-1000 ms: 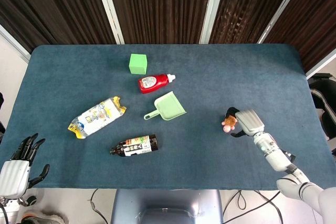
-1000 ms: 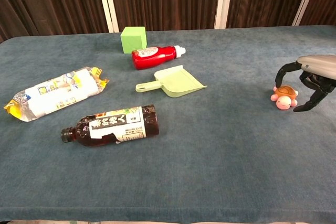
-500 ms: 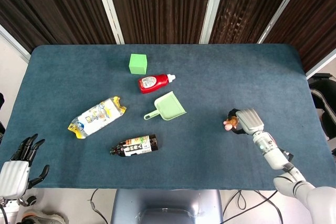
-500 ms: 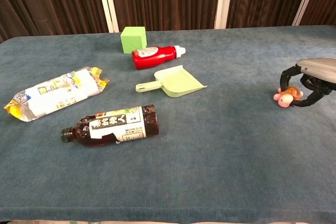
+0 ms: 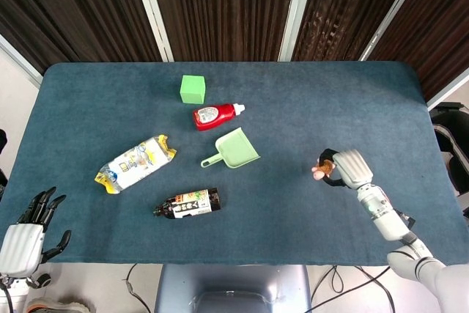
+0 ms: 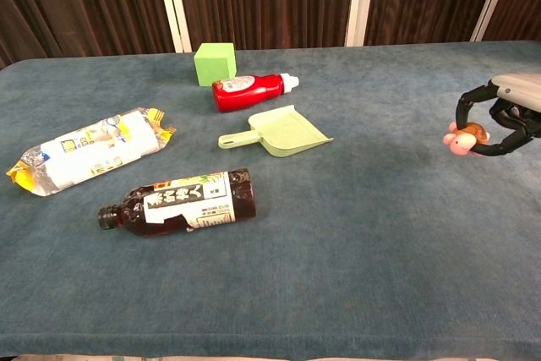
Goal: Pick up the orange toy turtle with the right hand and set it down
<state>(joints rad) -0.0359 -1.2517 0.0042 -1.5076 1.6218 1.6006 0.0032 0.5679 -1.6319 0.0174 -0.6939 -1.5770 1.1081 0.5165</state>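
Turtle: the small orange-shelled toy turtle with pink head and feet [image 6: 464, 137] sits at the right side of the blue-carpeted table [image 5: 293, 93], caught in the dark fingers of the right hand [image 6: 500, 116] and apparently lifted just off the cloth (its head points left).
Right hand: curled round the turtle, fingers closing on it from the far and near sides; seen from the head camera the toy's head and much of its shell stay visible.
Left hand: hangs off the near left corner of the table [image 5: 29, 229], fingers apart, holding nothing.
Handling: judged light, small and rounded, probably soft or rubbery; the domed shell offers little flat surface, so opposed fingers across the shell's flanks are the sensible hold, and a loose grasp could let it roll out.
Change: a second ago the turtle rested on the table with the fingers arched open around it; since then they have closed and the toy has risen slightly.
Bystanders: green cube [image 6: 214, 63], red squeeze bottle [image 6: 251, 91], pale green dustpan [image 6: 283, 133], dark drink bottle [image 6: 182, 201], and yellow-ended snack packet [image 6: 89, 150] lie well apart to the left.
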